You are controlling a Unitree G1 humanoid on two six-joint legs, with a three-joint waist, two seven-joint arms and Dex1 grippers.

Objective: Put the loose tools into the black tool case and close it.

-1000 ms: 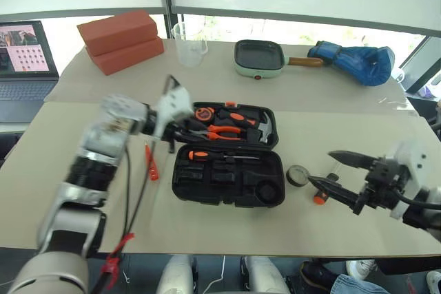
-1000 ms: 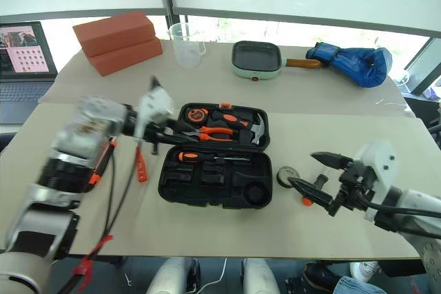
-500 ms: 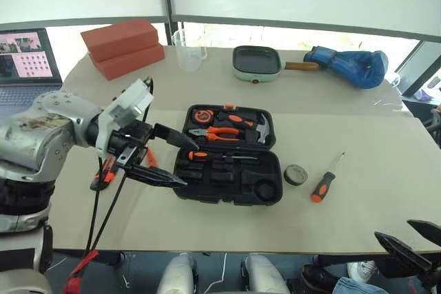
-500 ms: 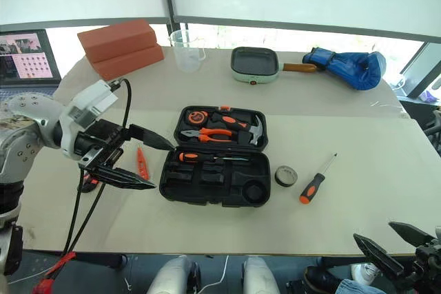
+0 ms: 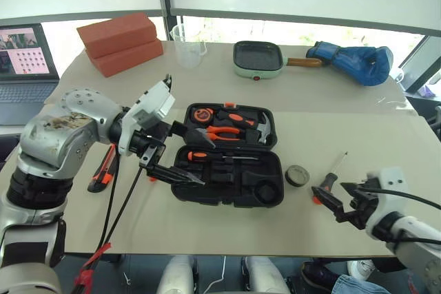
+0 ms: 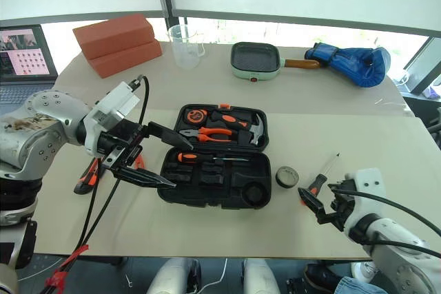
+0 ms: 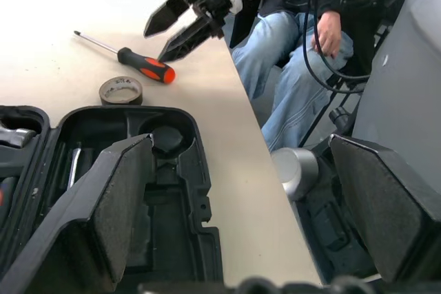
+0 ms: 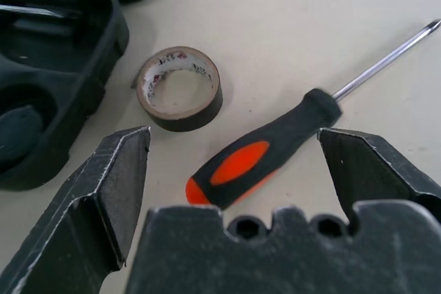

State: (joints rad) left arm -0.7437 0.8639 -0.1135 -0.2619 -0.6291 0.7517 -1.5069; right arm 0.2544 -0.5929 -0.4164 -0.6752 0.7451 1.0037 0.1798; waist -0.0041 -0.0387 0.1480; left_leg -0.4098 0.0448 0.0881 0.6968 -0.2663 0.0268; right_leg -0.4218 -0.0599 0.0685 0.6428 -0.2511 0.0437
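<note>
The left gripper (image 6: 157, 161) hangs spread and empty over the near left corner of the open black tool case (image 6: 213, 182). Its lid half holds orange-handled pliers (image 6: 210, 132), a round tape measure (image 6: 200, 113) and a hammer (image 6: 256, 129); the near half holds one screwdriver (image 6: 203, 158). The right gripper (image 6: 318, 201), spread and empty, hovers at the second screwdriver (image 8: 275, 146) beside the tape roll (image 8: 180, 87), toward the tabletop's right edge. The utility knife (image 5: 102, 170) lies near the left edge. Half a second ago the right gripper sat over the tabletop's near right corner; now it is over the screwdriver handle.
</note>
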